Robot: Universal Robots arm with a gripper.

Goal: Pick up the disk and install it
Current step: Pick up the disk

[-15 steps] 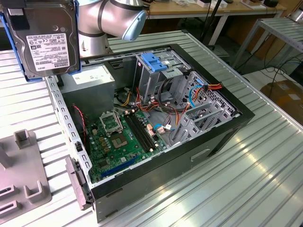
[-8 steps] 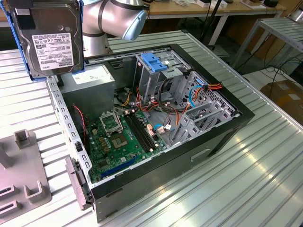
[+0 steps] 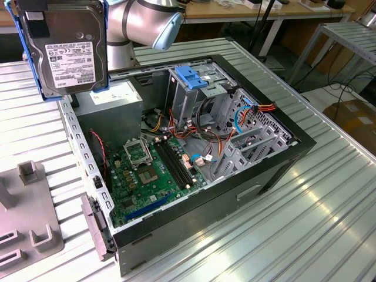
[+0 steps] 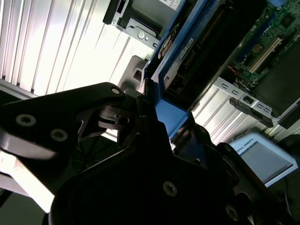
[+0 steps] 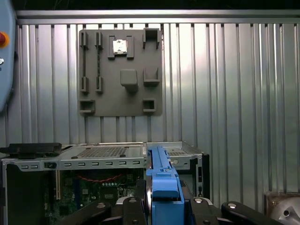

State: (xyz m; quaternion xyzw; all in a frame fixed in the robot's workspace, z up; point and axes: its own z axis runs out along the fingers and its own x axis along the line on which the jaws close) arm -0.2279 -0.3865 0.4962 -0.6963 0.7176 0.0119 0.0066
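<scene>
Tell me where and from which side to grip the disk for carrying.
Take the disk at one short end, from above, closing across its slim thickness on the blue carrier frame. Its flat, parallel faces suit a pinch. The gripper holds it so now: it hangs upright, label face outward, lower end free.

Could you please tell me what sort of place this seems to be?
Probably a robotics lab for computer assembly: an open black desktop computer case lies on a ribbed aluminium table, beside a grey moulded fixture plate, with wooden workbenches behind.
</scene>
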